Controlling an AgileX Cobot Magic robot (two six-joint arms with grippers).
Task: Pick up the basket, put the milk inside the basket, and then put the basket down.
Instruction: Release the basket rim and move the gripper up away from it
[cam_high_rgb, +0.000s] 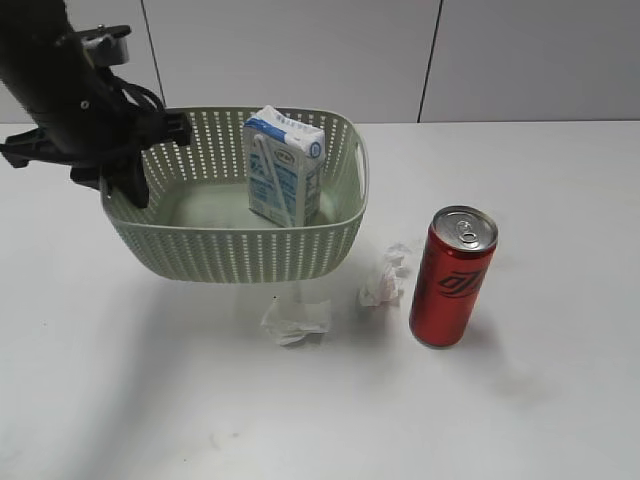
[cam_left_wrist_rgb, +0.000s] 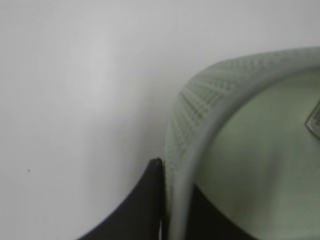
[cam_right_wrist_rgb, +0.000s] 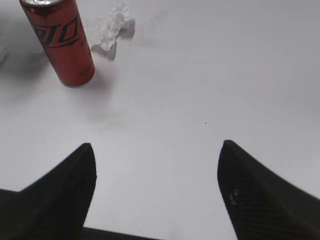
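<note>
The pale sage-green basket (cam_high_rgb: 240, 250) hangs above the table, its shadow below it. My left gripper (cam_high_rgb: 128, 170) is shut on the basket's left rim; in the left wrist view the rim (cam_left_wrist_rgb: 182, 165) runs between the two black fingers (cam_left_wrist_rgb: 175, 200). The white-and-blue milk carton (cam_high_rgb: 284, 166) stands upright inside the basket. My right gripper (cam_right_wrist_rgb: 156, 150) is open and empty over bare table; it does not show in the exterior view.
A tall red soda can (cam_high_rgb: 452, 277) stands right of the basket, also in the right wrist view (cam_right_wrist_rgb: 60, 40). Crumpled white paper (cam_high_rgb: 386, 278) lies under the basket's front edge (cam_high_rgb: 296, 320) and beside the can, the latter also showing in the right wrist view (cam_right_wrist_rgb: 114, 25).
</note>
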